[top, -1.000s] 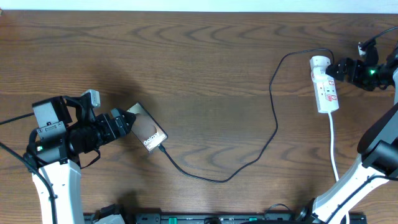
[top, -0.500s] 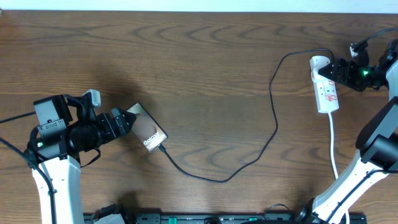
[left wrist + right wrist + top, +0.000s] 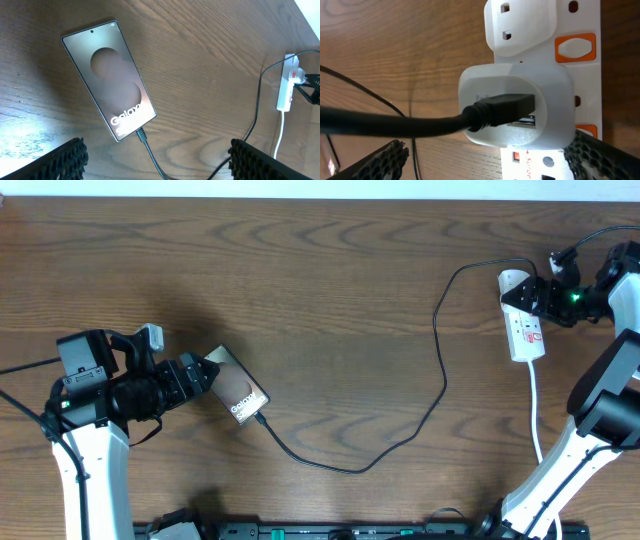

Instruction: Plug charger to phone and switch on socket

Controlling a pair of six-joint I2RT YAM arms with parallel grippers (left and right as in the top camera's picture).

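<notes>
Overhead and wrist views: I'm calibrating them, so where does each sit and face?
Overhead: above the table, looking straight down; left gripper and right gripper show.
Left wrist: low, facing the phone; own fingers at the bottom corners.
Right wrist: close on the socket and charger; own fingers likewise.
Shared: overhead and left wrist both show phone, charger, socket.

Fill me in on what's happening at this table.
Two robot arms are setting up a phone to charge. The charger tip is already in the phone, which lies flat on the table. The left gripper is open beside it, gripping nothing. The right gripper, also open, is at the socket, by the white adapter holding the cable's other end. Whether the switches are on cannot be told.
</notes>
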